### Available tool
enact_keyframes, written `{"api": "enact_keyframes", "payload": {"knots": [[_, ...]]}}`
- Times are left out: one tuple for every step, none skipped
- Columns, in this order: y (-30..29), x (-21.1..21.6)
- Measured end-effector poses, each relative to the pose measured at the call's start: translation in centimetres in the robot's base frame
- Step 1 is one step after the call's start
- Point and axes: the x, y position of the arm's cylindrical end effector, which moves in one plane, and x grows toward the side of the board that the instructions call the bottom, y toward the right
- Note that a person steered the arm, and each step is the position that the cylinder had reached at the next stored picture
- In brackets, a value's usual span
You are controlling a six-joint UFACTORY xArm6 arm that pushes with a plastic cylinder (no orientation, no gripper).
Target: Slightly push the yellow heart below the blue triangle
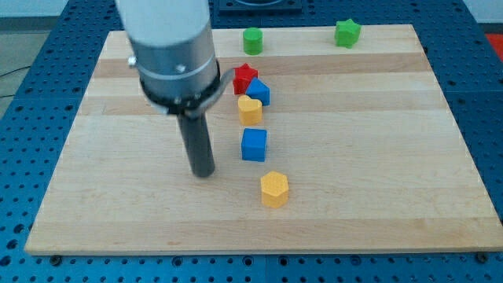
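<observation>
**Tip to the left of the column, heart to its far right**

Plainly, the move turns on one bearing: the yellow heart [250, 109] lies to the right of my tip [203, 172] and farther off, so the tip sits left of and nearer than the block it must shift. There are no jaws to report, since the arm ends in a plain dark rod under a grey cylindrical housing, and the rod carries nothing.

The heart sits in a short column near the board's middle. It touches, or all but touches, the blue triangle [258, 92] just beyond it on the far right, and the red star [245, 78] crowds that triangle from the far left. On the near side comes a gap, then a blue cube [254, 145], then a yellow hexagon [275, 189], nearest of all and slightly right. The tip stands well apart from the cube, to its left, and about level with the space between cube and hexagon. Two green blocks, a cylinder [252, 40] and a star-like piece [347, 32], sit at the far edge, clear of the business.

The blocks look like smooth painted pieces with crisp edges. The wooden board [377, 157] is pale, with a fine grain running left to right. I judge the heart will slide easily. A light nudge should do, but a push from the left risks dragging the triangle along.
</observation>
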Motion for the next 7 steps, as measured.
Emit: {"api": "enact_keyframes", "payload": {"knots": [[4.8, 4.1], [8.0, 5.7], [10.3, 5.1], [8.9, 3.0], [7.2, 3.8], [11.7, 4.9], [15.8, 2.5]]}}
